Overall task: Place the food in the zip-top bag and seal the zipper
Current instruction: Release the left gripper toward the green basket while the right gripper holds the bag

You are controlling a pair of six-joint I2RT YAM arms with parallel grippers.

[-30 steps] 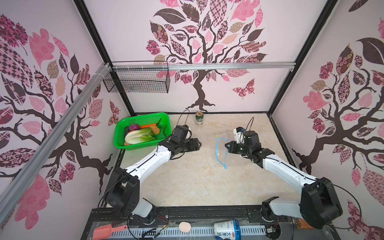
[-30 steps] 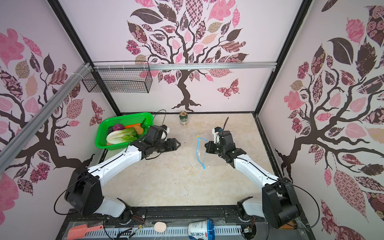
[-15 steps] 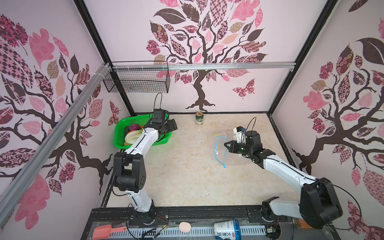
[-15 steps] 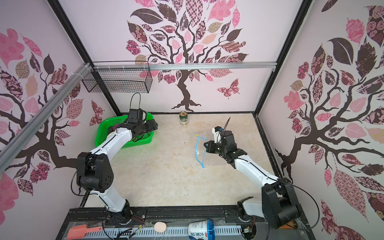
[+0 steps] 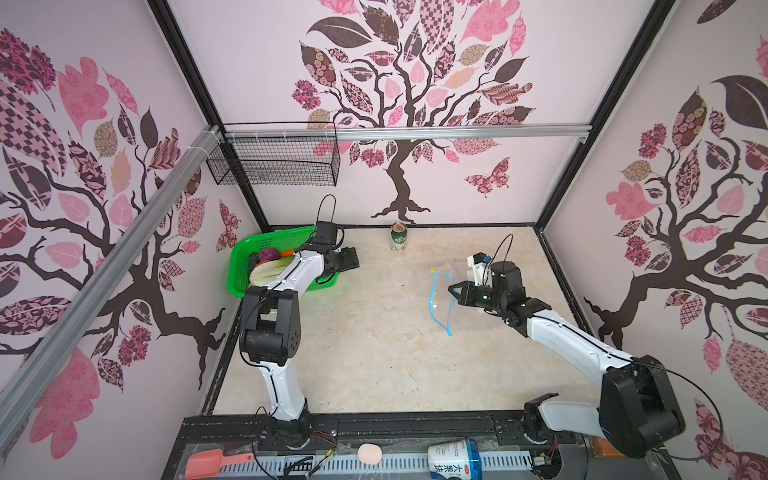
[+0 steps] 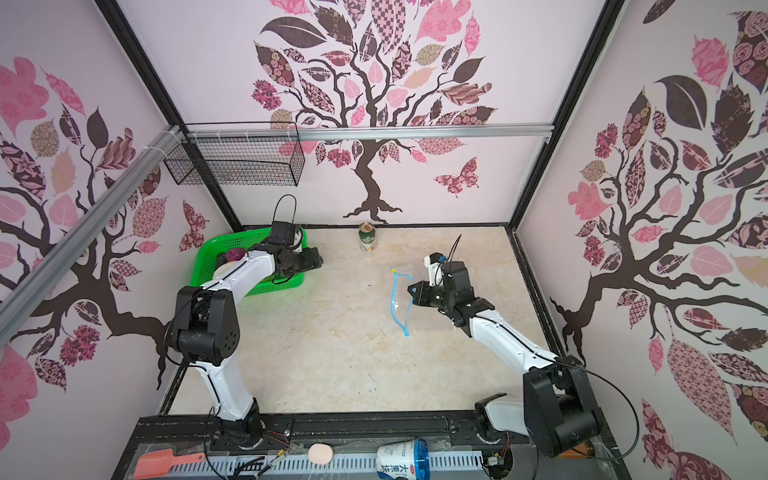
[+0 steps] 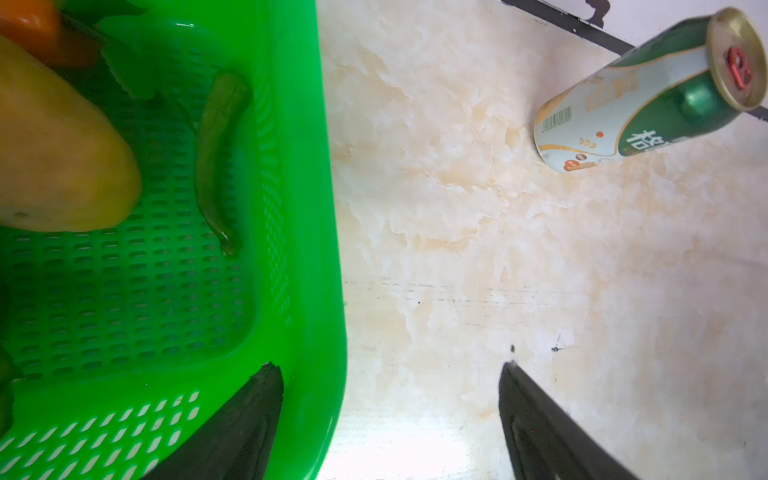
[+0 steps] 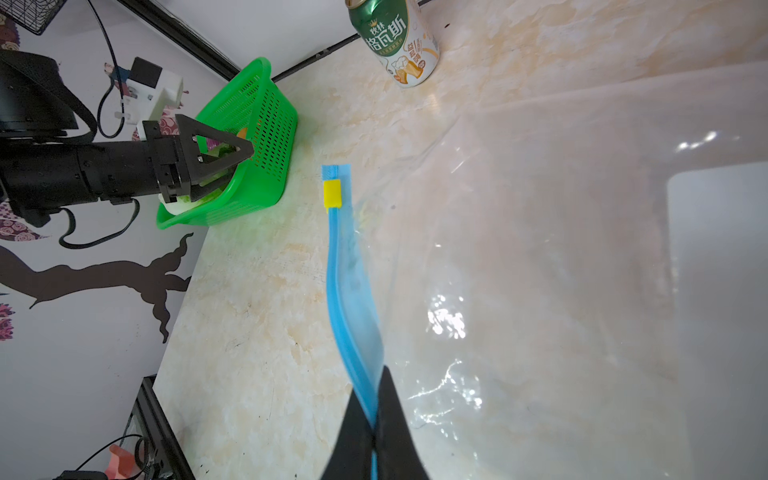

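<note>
Green perforated plastic basket (image 5: 237, 272) at ten o'clock, upright green-and-white drink can (image 5: 398, 238) at twelve o'clock, black wire wall basket (image 5: 274, 165) above

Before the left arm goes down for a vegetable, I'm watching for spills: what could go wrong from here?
1. The left gripper hangs open over the wall of the green basket, one finger on each side; lowering there could hit the rim and shove the basket.
2. The right gripper pinches only the zipper of the zip-top bag; the thin strip might slip free when the big cabbage is pushed in.
</note>
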